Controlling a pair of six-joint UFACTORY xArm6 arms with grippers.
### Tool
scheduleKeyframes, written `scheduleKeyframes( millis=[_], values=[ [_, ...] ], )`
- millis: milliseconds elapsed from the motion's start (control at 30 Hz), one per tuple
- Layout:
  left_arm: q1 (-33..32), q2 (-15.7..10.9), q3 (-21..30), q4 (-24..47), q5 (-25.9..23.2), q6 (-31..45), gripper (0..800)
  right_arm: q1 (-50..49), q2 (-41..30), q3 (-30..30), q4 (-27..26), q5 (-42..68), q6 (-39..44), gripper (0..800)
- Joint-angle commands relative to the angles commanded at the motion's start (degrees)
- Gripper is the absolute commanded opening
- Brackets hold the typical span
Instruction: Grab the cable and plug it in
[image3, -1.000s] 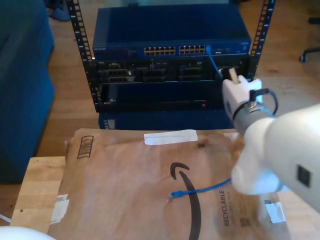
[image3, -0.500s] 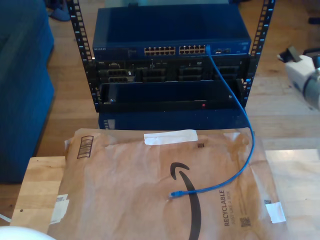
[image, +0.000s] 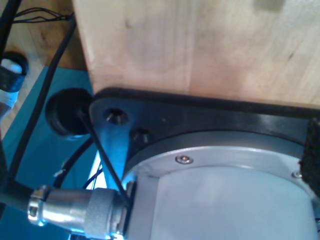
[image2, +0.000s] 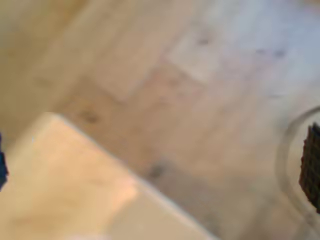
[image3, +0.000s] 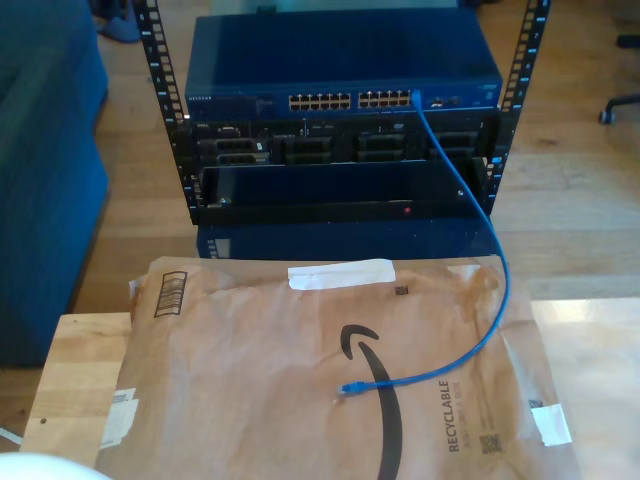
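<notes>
Cable (image3: 478, 215) runs from the rightmost port of the switch (image3: 340, 62), in the exterior view, where one plug is seated, down over the rack (image3: 340, 165) front, across the table edge and onto the paper mailer (image3: 300, 400). The free plug (image3: 347, 388) lies loose on the mailer beside the printed arrow, connected to nothing. By my judgement the task stands done: one end is in and let go, and the other lies free.

Grippers: my first gripper's wrist view shows an arm base (image: 220, 190), its black mounting plate and a metal connector (image: 75, 212) against a wooden table (image: 200, 45); the jaws are hidden and I cannot tell their state. My second gripper's wrist view is blurred, showing floorboards and a pale edge; a dark pad (image2: 311, 165) sits at the frame edge, and I cannot tell whether the jaws are parted or closed.

Risks: a pull on the free end could strain or unseat the plugged end, since the slack between rack and mailer is modest. The mailer is paper taped to the table; a low approach could still crease it and shift the plug. The plug is small and lies flat, so a misaligned pinch could flick it away or catch its latch.

Containers: the mailer lies flat and sealed with tape (image3: 341, 273); its contents cannot be seen. Most switch ports look vacant.
</notes>
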Motion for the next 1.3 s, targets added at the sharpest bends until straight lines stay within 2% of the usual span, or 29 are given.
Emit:
scheduleKeyframes(
  millis=[233,333,500,633,800,967,1133,1300],
  values=[
    [0.0,0.0,0.0,0.0,0.0,0.0,799,-8.0,-9.5,4.0,9.1,19.1,-18.5,799],
    [0.0,0.0,0.0,0.0,0.0,0.0,799,-12.5,-13.6,4.4,10.8,27.4,-25.1,799],
    [0.0,0.0,0.0,0.0,0.0,0.0,799,-17.7,-18.5,6.0,11.7,35.1,-30.5,799],
    [0.0,0.0,0.0,0.0,0.0,0.1,799,-22.7,-18.9,6.9,12.6,39.2,-33.2,799],
    [0.0,0.0,0.0,0.0,0.0,0.1,799,-29.4,-18.9,9.8,16.3,40.0,-38.2,799],
    [0.0,0.0,0.0,0.0,0.0,0.0,799,-36.7,-18.1,13.1,16.4,39.3,-42.8,799],
    [0.0,0.0,0.0,0.0,0.0,0.1,799,-40.3,-15.9,15.8,17.0,38.5,-42.8,800],
    [0.0,0.0,0.0,0.0,0.0,0.1,799,-41.7,-11.8,16.1,21.6,35.7,-42.9,800]
  ],
)
